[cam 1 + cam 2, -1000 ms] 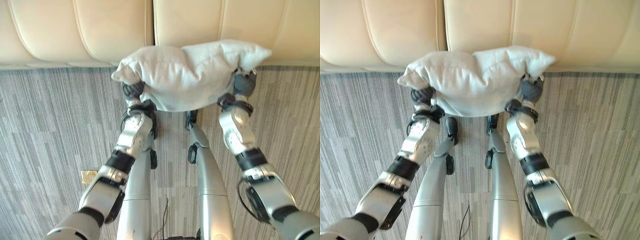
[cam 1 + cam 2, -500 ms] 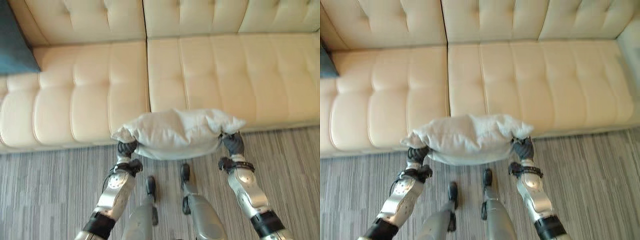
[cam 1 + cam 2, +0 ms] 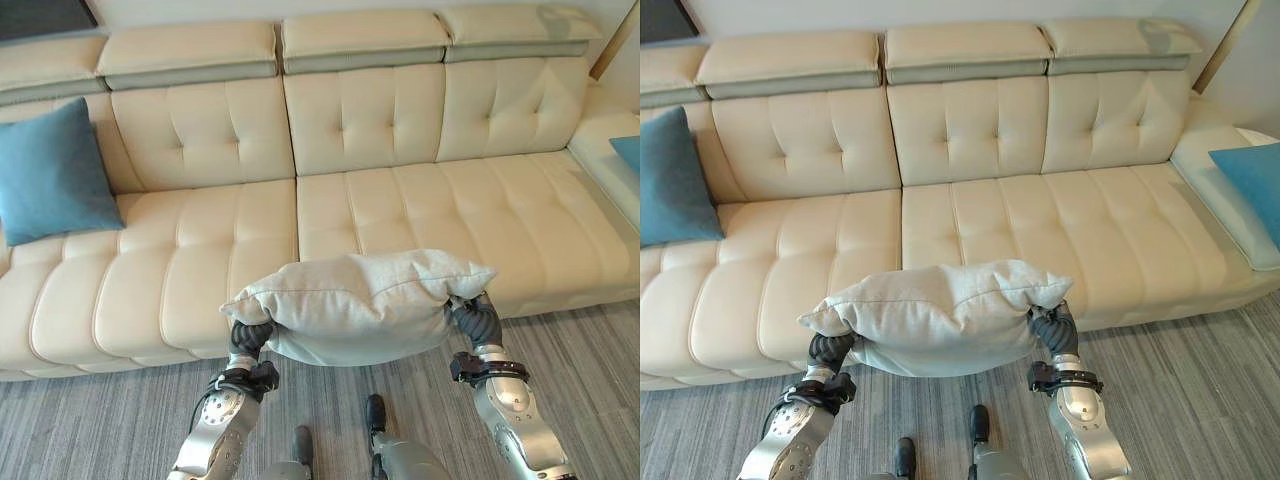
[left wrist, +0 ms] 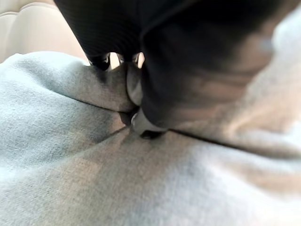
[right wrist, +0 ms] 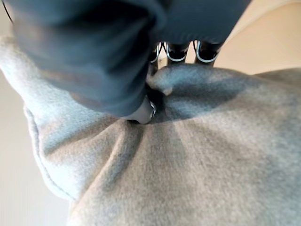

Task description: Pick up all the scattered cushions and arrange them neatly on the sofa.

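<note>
1. cream sofa (image 3: 400, 210) spans the room ahead, grey striped floor (image 3: 90, 430) before it.
2. grey cushion (image 3: 355, 305) hangs in the air between the two hands, level with the front edge of the seat, just ahead of the seam between two seat sections.
3. left hand (image 4: 134, 94) pinches one end of the cushion, thumb and fingers pressed into the fabric so it bunches – a closed grip.
4. right hand (image 5: 146, 106) clamps the other end the same way, fabric creased round the thumb.
5. step in hand, as i judge it: carry the cushion over the seat and set it against the backrest. keep both ends level, move the arms together, and let go only once it rests upright.
6. blue cushion (image 3: 50, 175) leans on the backrest at the robot's left – a fair model for spacing. another blue cushion (image 3: 1255, 190) lies on the side section at the right.
</note>
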Motion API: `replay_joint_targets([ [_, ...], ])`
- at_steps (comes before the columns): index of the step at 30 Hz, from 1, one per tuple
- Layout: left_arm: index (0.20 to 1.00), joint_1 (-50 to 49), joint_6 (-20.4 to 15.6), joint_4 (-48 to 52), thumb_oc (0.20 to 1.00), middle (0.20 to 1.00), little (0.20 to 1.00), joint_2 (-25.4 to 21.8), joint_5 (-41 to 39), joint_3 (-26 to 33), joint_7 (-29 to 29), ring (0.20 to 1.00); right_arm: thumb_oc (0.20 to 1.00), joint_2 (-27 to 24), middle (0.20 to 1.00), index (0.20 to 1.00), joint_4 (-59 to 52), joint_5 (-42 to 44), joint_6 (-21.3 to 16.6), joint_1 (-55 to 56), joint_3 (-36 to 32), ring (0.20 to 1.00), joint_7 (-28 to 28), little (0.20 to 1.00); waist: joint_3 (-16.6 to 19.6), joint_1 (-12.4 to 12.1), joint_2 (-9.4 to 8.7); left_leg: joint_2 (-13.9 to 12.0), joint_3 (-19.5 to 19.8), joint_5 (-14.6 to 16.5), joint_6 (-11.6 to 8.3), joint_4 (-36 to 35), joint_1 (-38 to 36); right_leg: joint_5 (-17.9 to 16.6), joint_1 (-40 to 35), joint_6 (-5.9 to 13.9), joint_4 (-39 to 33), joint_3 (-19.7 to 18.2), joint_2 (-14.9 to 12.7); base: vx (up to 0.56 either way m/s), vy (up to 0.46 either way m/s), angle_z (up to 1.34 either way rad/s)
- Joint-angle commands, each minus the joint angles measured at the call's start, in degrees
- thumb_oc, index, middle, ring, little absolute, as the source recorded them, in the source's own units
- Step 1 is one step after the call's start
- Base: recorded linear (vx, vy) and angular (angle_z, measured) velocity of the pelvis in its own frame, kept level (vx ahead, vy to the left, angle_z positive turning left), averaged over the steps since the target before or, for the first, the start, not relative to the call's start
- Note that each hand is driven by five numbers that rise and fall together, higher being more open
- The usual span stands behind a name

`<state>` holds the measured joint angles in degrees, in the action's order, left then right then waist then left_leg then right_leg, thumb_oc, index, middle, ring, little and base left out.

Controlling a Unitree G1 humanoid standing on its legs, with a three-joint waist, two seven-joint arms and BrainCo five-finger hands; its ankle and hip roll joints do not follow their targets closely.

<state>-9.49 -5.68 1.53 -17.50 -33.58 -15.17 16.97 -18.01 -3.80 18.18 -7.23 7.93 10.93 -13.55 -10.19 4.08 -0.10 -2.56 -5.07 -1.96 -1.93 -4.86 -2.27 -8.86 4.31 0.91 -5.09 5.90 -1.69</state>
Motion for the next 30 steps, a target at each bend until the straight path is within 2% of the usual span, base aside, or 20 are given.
replay_joint_targets([
  [1,0.2,3.59,-5.01,5.75,0.2,0.2,0.2,1.56,0.72,-2.02,-1.28,0.2,0.2,0.34,0.2,0.2,-7.61,0.5,-6.61,-3.34,3.22,0.2,1.14,0.2,0.59,-0.92,-1.19,0.1,1.02,3.73,-2.2,11.81,-1.15,13.05,-9.75,2.28,0.82,0.9,0.9,0.01,-0.188,0.03],
  [5,0.2,3.51,-5.78,6.11,0.2,0.2,0.2,2.11,0.09,-1.67,0.34,0.2,0.2,-1.48,0.2,0.2,-7.77,-1.39,-6.39,-3.82,4.06,0.2,-0.29,0.2,-2.51,-2.2,-1.59,0.62,4.21,0.68,-1.88,31.93,7.62,14.84,-10.35,0.2,3.04,0.61,1.9,-0.01,-0.2,-0.06],
  [7,0.2,3.32,-5.65,6.23,0.2,0.2,0.2,2.16,0.26,-1.71,0.71,0.2,0.2,-2.22,0.2,0.2,-8.4,-1.41,-6.26,-2.87,3.67,0.2,-0.26,0.2,-3.62,-2.36,-1.62,0.94,4.81,-1.26,-1.92,37.22,11.65,15.69,-10.69,-0.23,3.5,1.45,2.11,0.0,-0.128,-0.11],
  [8,0.2,3.32,-5.64,6.24,0.2,0.2,0.2,2.16,0.26,-1.72,0.72,0.2,0.2,-2.22,0.2,0.2,-8.4,-1.41,-6.26,-2.87,3.66,0.2,-0.26,0.2,-3.52,-2.25,-1.54,0.9,4.96,-1.18,-1.94,37.49,11.94,15.72,-10.54,-0.25,3.56,1.57,2.18,0.06,-0.1,0.09],
  [9,0.2,2.75,-5.23,5.89,0.2,0.2,0.2,2.38,0.36,-1.63,0.61,0.2,0.2,-2.33,0.2,0.2,-7.81,-1.99,-5.46,-2.4,3.53,0.2,-0.61,0.2,-3.56,-2.49,-1.52,2.77,5.41,-0.04,-1.6,35.7,14.44,16.16,-10.51,-0.22,3.7,2.09,2.02,0.05,-0.035,0.21],
  [10,0.2,2.74,-5.23,5.89,0.2,0.2,0.2,2.38,0.36,-1.63,0.62,0.2,0.2,-2.32,0.2,0.2,-7.8,-1.99,-5.46,-2.4,3.54,0.2,-0.62,0.2,-3.5,-2.43,-1.58,2.87,5.42,-0.08,-1.56,35.59,14.42,16.23,-10.47,-0.18,3.74,2.14,1.92,0.15,-0.062,0.21],
  [11,0.2,2.07,-4.73,5.62,0.2,0.2,0.2,2.29,0.75,-1.42,0.45,0.2,0.2,-2.46,0.2,0.2,-7.4,-1.96,-5.25,-2.43,3.36,0.2,-0.86,0.2,-3.11,-2.47,-1.72,3.89,4.57,1.76,-1.02,30.42,16.28,16.41,-10.7,0.32,3.26,2.47,1.69,0.1,-0.025,0.0],
  [12,0.2,2.03,-4.71,5.65,0.2,0.2,0.2,2.28,0.76,-1.42,0.45,0.2,0.2,-2.45,0.2,0.2,-7.4,-1.96,-5.25,-2.41,3.38,0.2,-0.86,0.2,-3.06,-2.51,-1.84,4.0,4.46,1.64,-0.98,30.09,16.11,16.42,-10.72,0.36,3.22,2.41,1.55,0.15,-0.03,-0.19],
  [14,0.2,1.07,-4.46,5.9,0.2,0.2,0.2,2.16,1.09,-1.37,0.16,0.2,0.2,-2.5,0.2,0.2,-7.28,-2.43,-4.91,-2.37,3.46,0.2,-0.82,0.2,-2.75,-2.84,-1.77,3.76,3.59,2.11,-0.5,20.82,16.27,17.17,-10.74,0.67,2.99,2.73,1.57,0.16,0.013,0.16],
  [15,0.2,0.98,-4.39,5.78,0.2,0.2,0.2,2.28,1.26,-1.53,0.25,0.2,0.2,-2.41,0.2,0.2,-6.94,-2.7,-4.78,-2.47,3.7,0.2,-1.1,0.2,-2.63,-3.1,-1.61,4.12,3.96,-0.44,-0.92,13.64,15.32,17.4,-11.06,0.86,2.89,2.79,1.67,0.29,0.06,0.88],
  [16,0.2,0.94,-4.21,5.6,0.2,0.2,0.2,2.62,1.74,-1.76,0.64,0.2,0.2,-2.38,0.2,0.2,-6.49,-3.7,-4.36,-2.65,4.0,0.2,-1.47,0.2,-2.51,-3.37,-0.75,3.67,5.99,-6.17,-2.81,4.14,15.3,18.2,-11.88,0.71,2.78,3.22,2.76,0.31,0.074,0.9],
  [17,0.2,0.87,-4.28,5.64,0.2,0.2,0.2,2.72,1.77,-1.66,0.81,0.2,0.2,-2.46,0.2,0.2,-6.29,-4.05,-4.08,-2.81,4.05,0.2,-1.7,0.2,-2.37,-3.4,-0.55,3.53,6.6,-7.49,-3.48,0.68,15.32,18.46,-12.33,0.72,2.63,3.39,3.0,0.31,0.081,0.41],
  [19,0.2,0.94,-4.23,5.38,0.2,0.2,0.2,2.93,2.21,-1.32,1.28,0.2,0.2,-2.37,0.2,0.2,-5.61,-4.27,-3.8,-3.47,4.34,0.2,-1.92,0.2,-2.11,-3.21,-0.41,3.39,6.32,-7.52,-4.77,-0.14,17.57,18.87,-13.97,0.85,1.82,3.23,3.43,0.27,0.102,0.35],
  [20,0.2,0.78,-4.15,5.26,0.2,0.2,0.2,3.13,2.05,-1.17,1.41,0.2,0.2,-2.52,0.2,0.2,-5.44,-4.42,-3.6,-3.61,4.3,0.2,-1.91,0.2,-1.84,-3.07,-0.33,3.21,4.94,-7.62,-5.15,-0.14,18.29,19.01,-14.86,0.92,1.26,3.03,3.56,0.21,0.092,0.23],
  [22,0.2,0.61,-4.21,5.35,0.2,0.2,0.2,3.24,2.18,-0.81,1.54,0.2,0.2,-2.46,0.2,0.2,-5.23,-4.68,-3.29,-3.71,4.3,0.2,-1.9,0.2,-1.71,-3.43,-0.52,3.02,4.28,-8.43,-5.37,-0.14,18.11,19.05,-16.11,1.05,0.73,2.42,3.52,0.34,0.144,-0.04],
  [24,0.2,0.2,-4.75,5.1,0.2,0.2,0.2,3.15,1.24,-0.37,2.09,0.2,0.2,-0.95,0.2,0.2,-5.03,-5.71,-2.87,-3.64,5.06,0.2,-1.69,0.2,0.32,-4.03,-1.87,2.97,2.93,-9.12,-3.69,-0.14,16.51,20.7,-18.06,1.86,0.76,1.41,2.05,0.64,0.285,-0.52],
  [27,0.2,0.53,-4.85,4.79,0.2,0.2,0.2,2.63,1.31,-0.57,2.11,0.2,0.2,-0.48,0.2,0.2,-4.78,-5.72,-2.78,-3.9,5.16,0.2,-1.62,0.2,0.73,-4.32,-2.57,3.35,2.43,-9.0,-3.08,-0.14,15.85,21.18,-17.9,2.47,1.89,1.34,1.27,0.34,0.158,-0.58],
  [28,0.2,1.09,-4.7,4.91,0.2,0.2,0.2,1.51,1.8,-0.54,1.92,0.2,0.2,0.08,0.2,0.2,-4.81,-6.16,-2.64,-4.0,5.26,0.2,-0.95,0.2,1.73,-4.42,-3.69,4.17,1.53,-7.43,-1.52,-0.14,14.7,21.38,-16.85,3.77,5.81,1.09,-0.19,0.3,0.154,-0.38],
  [29,0.2,1.09,-4.7,4.91,0.2,0.2,0.2,1.51,1.8,-0.54,1.92,0.2,0.2,0.08,0.2,0.2,-4.81,-6.17,-2.64,-4.0,5.26,0.2,-0.95,0.2,1.74,-4.44,-3.7,4.17,1.51,-7.43,-1.51,-0.14,14.71,21.39,-16.82,3.77,5.85,1.07,-0.2,0.44,0.233,-0.38],
  [30,0.2,1.24,-4.65,5.11,0.2,0.2,0.2,0.99,1.98,-0.44,1.68,0.2,0.2,0.16,0.2,0.2,-4.82,-6.57,-2.52,-4.11,5.32,0.2,-0.71,0.2,2.21,-4.53,-4.19,4.64,1.25,-6.17,-0.44,-0.14,13.86,21.1,-15.79,4.61,9.01,1.2,-1.07,0.26,0.149,-0.18],
])
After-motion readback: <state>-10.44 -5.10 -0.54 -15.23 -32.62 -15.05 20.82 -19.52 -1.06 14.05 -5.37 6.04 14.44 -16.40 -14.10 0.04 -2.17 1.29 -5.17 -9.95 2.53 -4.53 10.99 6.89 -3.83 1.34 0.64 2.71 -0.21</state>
